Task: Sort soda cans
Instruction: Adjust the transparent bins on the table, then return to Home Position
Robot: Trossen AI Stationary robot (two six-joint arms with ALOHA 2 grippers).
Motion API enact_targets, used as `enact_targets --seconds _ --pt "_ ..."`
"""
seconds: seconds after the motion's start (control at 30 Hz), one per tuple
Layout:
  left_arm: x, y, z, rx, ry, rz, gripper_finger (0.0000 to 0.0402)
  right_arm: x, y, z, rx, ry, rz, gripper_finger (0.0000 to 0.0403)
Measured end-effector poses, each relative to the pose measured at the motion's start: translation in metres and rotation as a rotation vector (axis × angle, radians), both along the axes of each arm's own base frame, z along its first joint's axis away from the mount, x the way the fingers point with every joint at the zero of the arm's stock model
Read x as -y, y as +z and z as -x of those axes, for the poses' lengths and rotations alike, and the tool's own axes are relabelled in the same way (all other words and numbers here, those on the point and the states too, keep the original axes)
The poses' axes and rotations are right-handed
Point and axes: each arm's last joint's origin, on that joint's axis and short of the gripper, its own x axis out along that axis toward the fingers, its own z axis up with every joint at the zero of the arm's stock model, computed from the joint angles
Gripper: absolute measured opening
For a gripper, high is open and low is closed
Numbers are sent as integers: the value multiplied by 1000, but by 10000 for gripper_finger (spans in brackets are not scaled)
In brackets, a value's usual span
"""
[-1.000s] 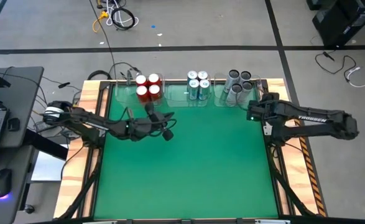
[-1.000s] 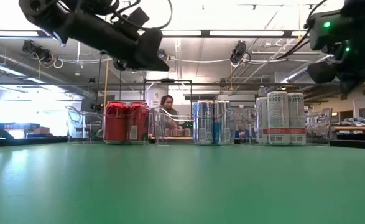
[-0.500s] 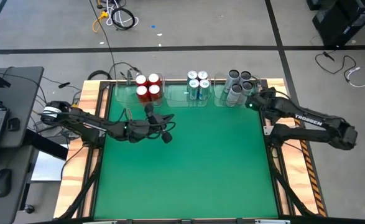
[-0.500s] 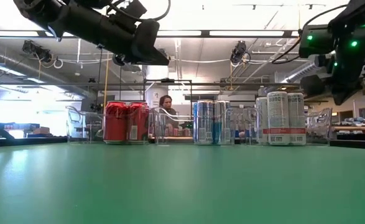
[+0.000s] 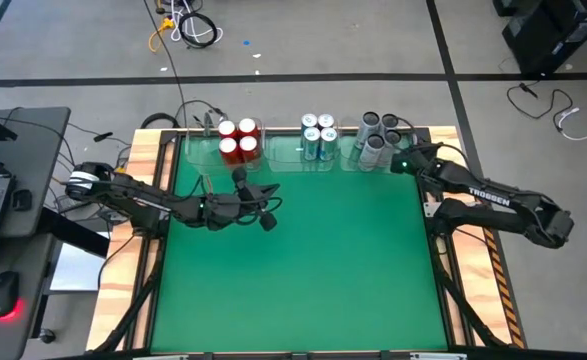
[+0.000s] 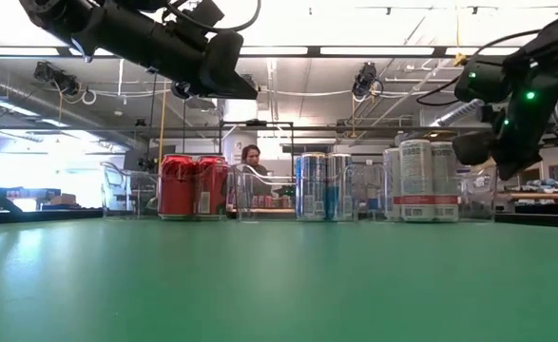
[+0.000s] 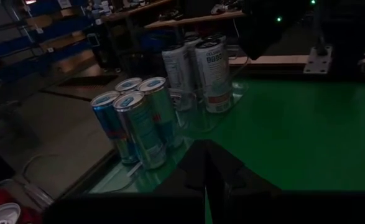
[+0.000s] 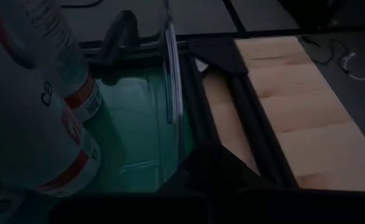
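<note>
Three clear bins stand in a row along the table's far edge. One holds the red cans, the middle one the light blue-and-white cans and the right one the white cans. All cans stand upright on their bases. My right gripper is shut and low at the near right corner of the white cans' bin. My left gripper is shut. It hovers above the green mat, near of the red cans and pointing toward the other bins. My right gripper meets the clear bin of white cans at its right wall, near the near corner, with its shut fingertips against the outside. The fingers slant in from the table's near right. The bin stays flat on the table, cans upright.
The green mat in front of the bins is bare. A wooden frame borders the table close to my right gripper. Cables and a laptop lie left of the table. A person is in the room far beyond.
My right gripper has moved down and toward the table's far left, up to the white cans' bin. That bin and its cans have slid a little toward the table's left. My left arm has barely moved.
</note>
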Motion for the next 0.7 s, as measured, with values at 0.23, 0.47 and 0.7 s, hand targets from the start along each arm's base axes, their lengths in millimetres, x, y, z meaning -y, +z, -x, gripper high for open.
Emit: enact_targets --seconds 0.23,0.47,0.7 --pt "0 0 0 0 2 0 1 2 -5 -1 -10 42 9 0" --pt "6 5 2 14 -69 12 1 2 -2 2 -74 97 18 0" --pt "11 24 12 65 -252 48 1 -3 9 7 -35 102 89 0"
